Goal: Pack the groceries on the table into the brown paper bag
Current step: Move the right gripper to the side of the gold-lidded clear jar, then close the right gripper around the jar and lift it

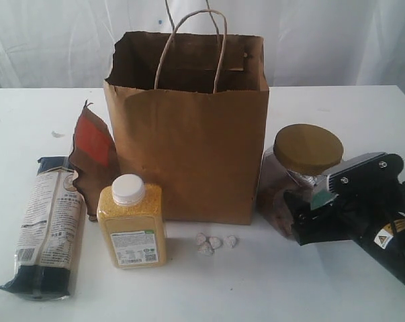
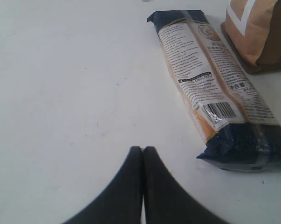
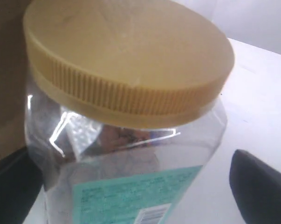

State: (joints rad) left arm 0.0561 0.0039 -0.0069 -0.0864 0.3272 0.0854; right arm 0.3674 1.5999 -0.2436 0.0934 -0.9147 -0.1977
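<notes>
The brown paper bag (image 1: 189, 154) stands upright and open mid-table. To its right is the gold-lidded clear jar (image 1: 308, 149) (image 3: 126, 60). My right gripper (image 1: 311, 204) (image 3: 135, 196) is open with a finger on each side of the jar; one finger (image 3: 261, 186) stands clear of the glass. In front of the bag's left corner stands the yellow-grain bottle (image 1: 131, 225). The noodle packet (image 1: 48, 228) (image 2: 210, 88) lies flat at the far left. The brown-red pouch (image 1: 91, 157) (image 2: 257, 32) leans by the bag. My left gripper (image 2: 142, 148) is shut on nothing, over bare table beside the packet.
Tiny white lumps (image 1: 214, 243) lie on the white table (image 1: 269, 288) in front of the bag. The right arm's black body (image 1: 383, 241) fills the near right corner. A white curtain hangs behind the table.
</notes>
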